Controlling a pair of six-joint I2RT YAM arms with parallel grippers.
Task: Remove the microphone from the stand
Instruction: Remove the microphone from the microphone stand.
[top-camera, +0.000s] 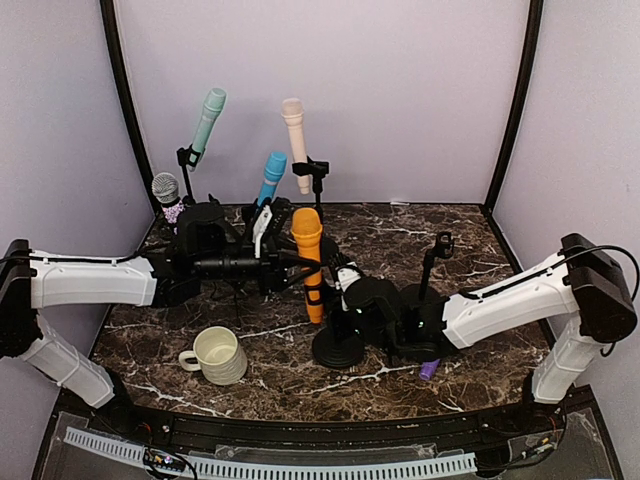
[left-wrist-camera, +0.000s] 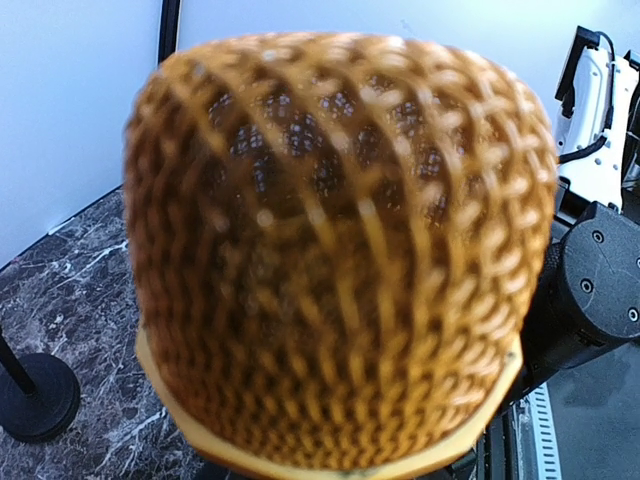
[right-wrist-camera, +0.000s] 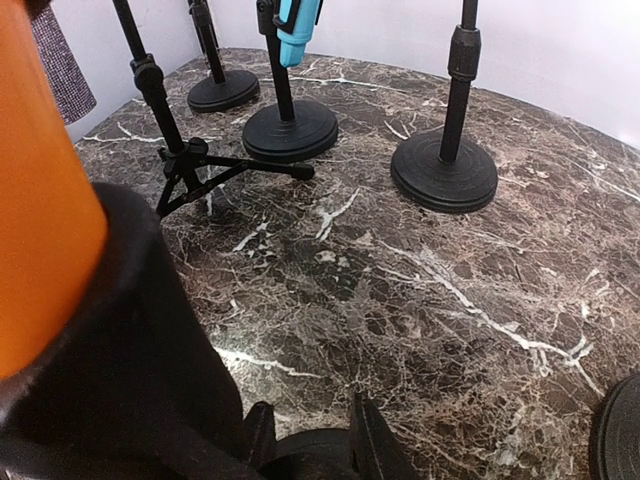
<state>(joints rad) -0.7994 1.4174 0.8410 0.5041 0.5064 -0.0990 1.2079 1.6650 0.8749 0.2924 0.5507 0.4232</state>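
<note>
the orange microphone is seated upright in the black clip of its round-based stand, near the middle of the marble table, so nothing's been lifted out yet.

the left gripper is brought in from the side at the mic's body. in the left wrist view the mesh head fills the middle of the picture and no fingers are shown, so whether it's clamped on or just sitting around it can't be told tbh.

the right gripper is parked low by the stand's post. in its own wrist view the fingertips are seen narrowly apart with something dark and rounded between them. whether that's actually pinched can't be told either.

for doing this step well:
- the stand probably wants to be pinned down by the right side first, otherwise the whole thing would likely get dragged up with the mic
- the grip on the mic should be confirmed on the body below the head, not on the mesh
- the mic is best pulled along its own axis, up and out of the clip, not levered sideways
- the pull should be kept clear of the blue microphone and the tripod stand just behind, since those look easy to knock
</note>
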